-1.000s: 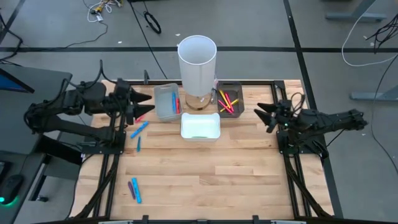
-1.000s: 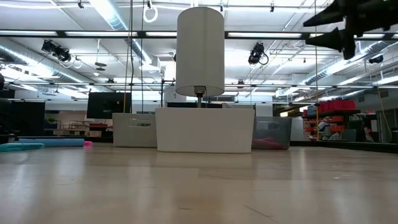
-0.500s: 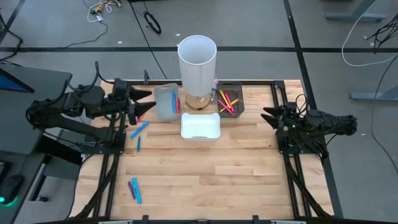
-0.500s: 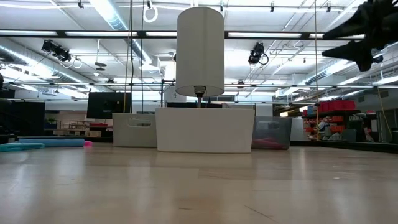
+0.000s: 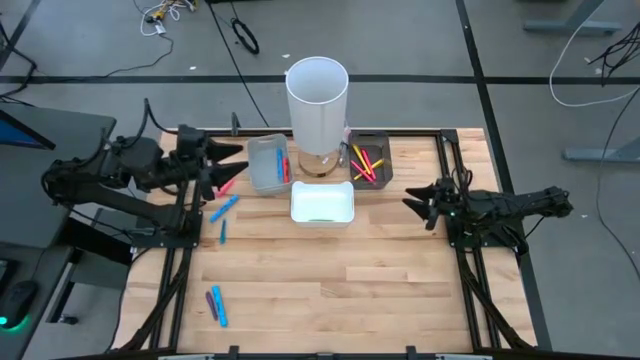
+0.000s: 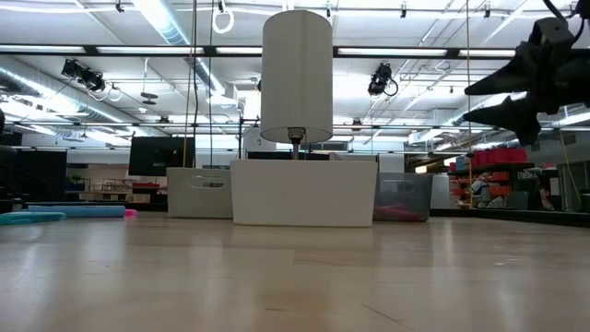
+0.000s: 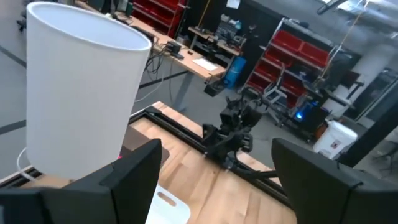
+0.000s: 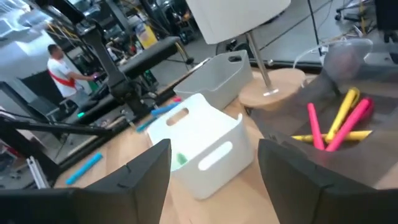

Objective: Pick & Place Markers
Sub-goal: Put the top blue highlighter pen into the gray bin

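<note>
Right gripper [image 5: 412,205] released, empty; has moved lower over table's right side since a second ago. Left gripper [image 5: 236,166] spread wide, empty, pulled slightly toward left edge. Markers: blue ones [image 5: 223,208] on wood near left gripper, pink and yellow [image 5: 364,163] in dark tray [image 5: 383,172], unmoved.

No text, label, brand, number or sign can be read on anything in these views.

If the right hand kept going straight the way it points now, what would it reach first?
The right hand, open and empty, points leftward across the table toward the white tray. That tray is probably first in line, though the hand rides above the table and might pass over it.
</note>
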You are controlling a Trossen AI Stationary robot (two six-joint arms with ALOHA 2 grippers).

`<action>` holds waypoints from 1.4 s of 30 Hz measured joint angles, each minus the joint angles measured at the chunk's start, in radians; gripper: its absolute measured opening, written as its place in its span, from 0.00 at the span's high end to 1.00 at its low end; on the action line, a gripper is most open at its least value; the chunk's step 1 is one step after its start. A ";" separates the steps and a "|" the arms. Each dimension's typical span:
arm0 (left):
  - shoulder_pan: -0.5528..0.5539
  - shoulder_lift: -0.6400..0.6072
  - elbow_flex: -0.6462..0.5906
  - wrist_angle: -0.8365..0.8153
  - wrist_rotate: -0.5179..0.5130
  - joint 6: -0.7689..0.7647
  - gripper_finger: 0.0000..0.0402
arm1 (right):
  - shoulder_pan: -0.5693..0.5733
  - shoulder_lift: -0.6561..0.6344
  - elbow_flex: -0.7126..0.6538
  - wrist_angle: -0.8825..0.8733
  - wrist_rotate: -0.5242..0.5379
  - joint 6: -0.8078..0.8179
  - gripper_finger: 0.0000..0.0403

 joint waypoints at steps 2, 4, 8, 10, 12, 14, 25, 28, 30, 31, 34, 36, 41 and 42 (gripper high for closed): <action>-0.004 -0.007 0.000 0.000 -0.007 -0.016 0.22 | 0.000 -0.001 0.003 -0.014 0.002 -0.022 0.40; -0.006 -0.010 0.000 0.003 -0.011 -0.021 0.22 | 0.000 -0.001 0.003 -0.022 0.003 -0.047 0.40; -0.006 -0.015 0.000 0.027 -0.011 -0.021 0.22 | 0.000 -0.001 0.021 -0.112 0.015 -0.073 0.40; -0.006 -0.018 0.000 0.029 -0.012 -0.021 0.22 | 0.000 0.003 0.024 -0.135 0.027 -0.087 0.40; -0.005 -0.023 0.000 0.028 -0.013 -0.022 0.22 | -0.004 0.003 0.024 -0.133 0.030 -0.100 0.40; -0.005 -0.024 0.000 0.030 -0.015 -0.025 0.22 | -0.008 0.003 0.024 -0.132 0.030 -0.108 0.40; -0.005 -0.023 0.000 0.067 -0.067 -0.017 0.22 | -0.011 0.006 0.024 -0.130 0.030 -0.137 0.40; -0.005 -0.023 0.000 0.072 -0.071 -0.033 0.22 | -0.011 0.006 0.024 -0.130 0.030 -0.137 0.40; -0.005 -0.023 0.000 0.067 -0.064 -0.039 0.22 | -0.011 0.006 0.024 -0.130 0.030 -0.137 0.40; -0.005 -0.023 0.000 0.067 -0.049 -0.034 0.22 | -0.011 0.006 0.024 -0.129 0.030 -0.137 0.40; -0.005 -0.023 0.000 0.066 0.021 -0.021 0.22 | -0.011 0.006 0.024 -0.129 0.030 -0.137 0.40; -0.005 -0.023 0.000 0.063 0.060 -0.017 0.22 | -0.011 0.006 0.024 -0.129 0.030 -0.137 0.40; -0.005 -0.023 0.000 0.044 0.179 -0.012 0.22 | -0.011 0.006 0.024 -0.129 0.030 -0.137 0.40; -0.005 -0.023 0.000 0.026 0.202 -0.010 0.22 | -0.011 0.006 0.024 -0.129 0.030 -0.137 0.40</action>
